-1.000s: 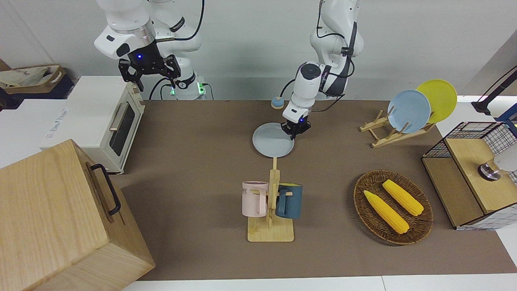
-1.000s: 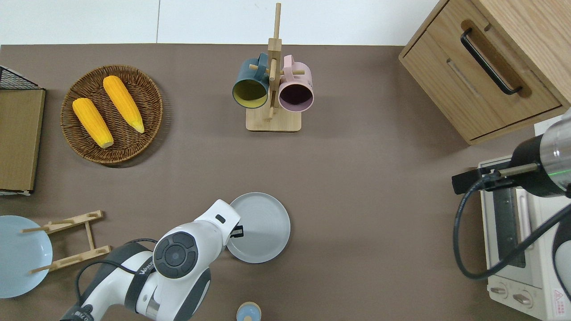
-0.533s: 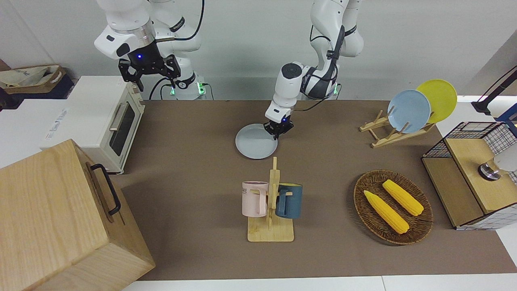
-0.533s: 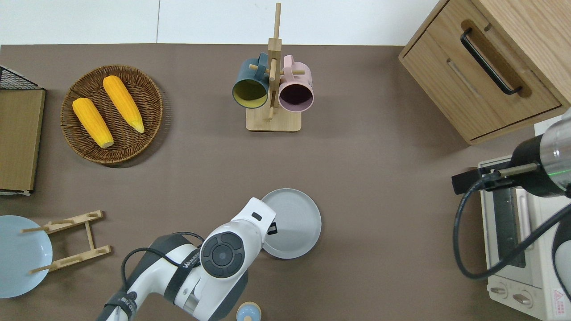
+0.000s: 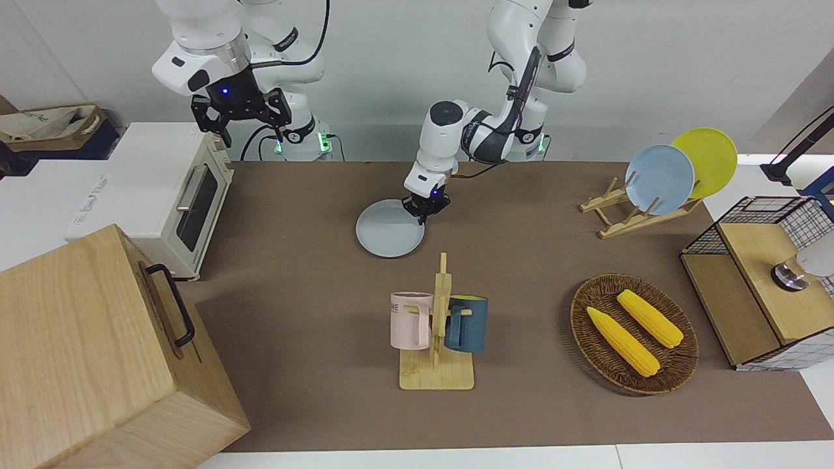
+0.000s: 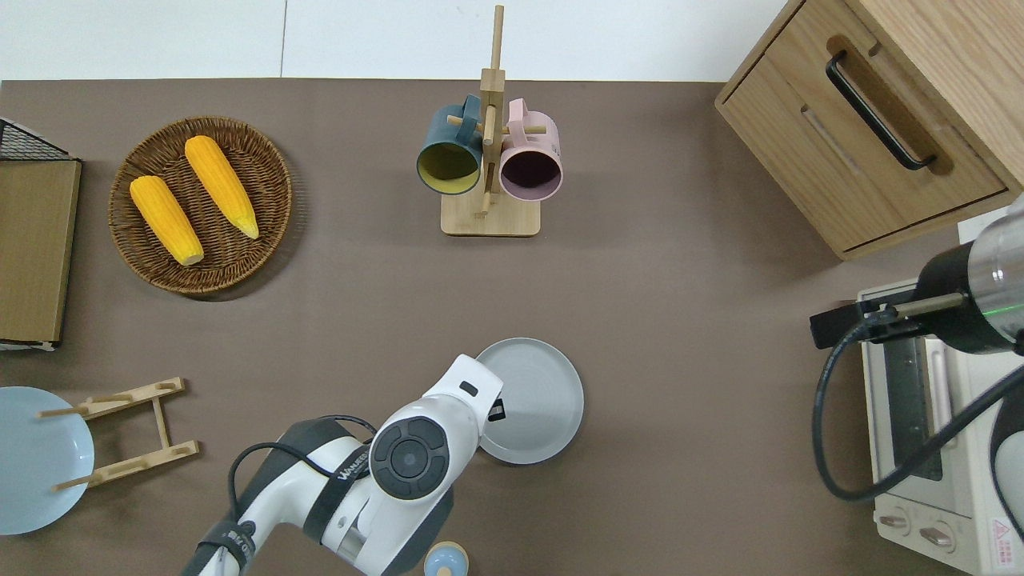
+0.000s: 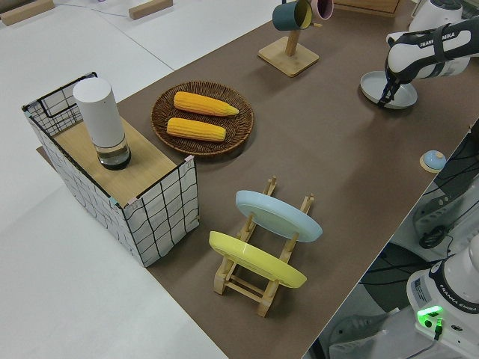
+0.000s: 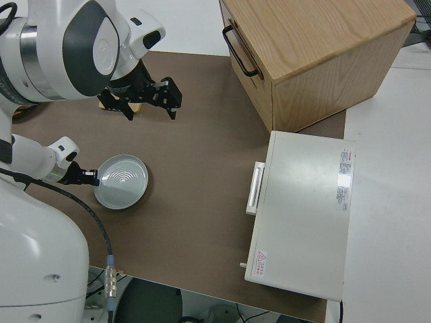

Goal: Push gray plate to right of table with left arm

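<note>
The gray plate (image 6: 532,400) lay flat on the counter (image 6: 680,320), nearer the robots than the mug rack (image 6: 490,160). The left hand (image 6: 496,410) was set against its rim; it was nearly closed. A slip over the low rim was judged the risk. The right arm was parked.

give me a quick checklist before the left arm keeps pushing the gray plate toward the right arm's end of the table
1. Left pincer down at the gray plate, at its edge toward the left arm's end: ok.
2. Plate flat on the table: ok.
3. Firm contact between pincer and plate rim: ok.
4. Bare tabletop between plate and toaster oven: ok.
5. Mug rack off the push line, farther from the robots: ok.
6. Right arm parked: ok.
</note>
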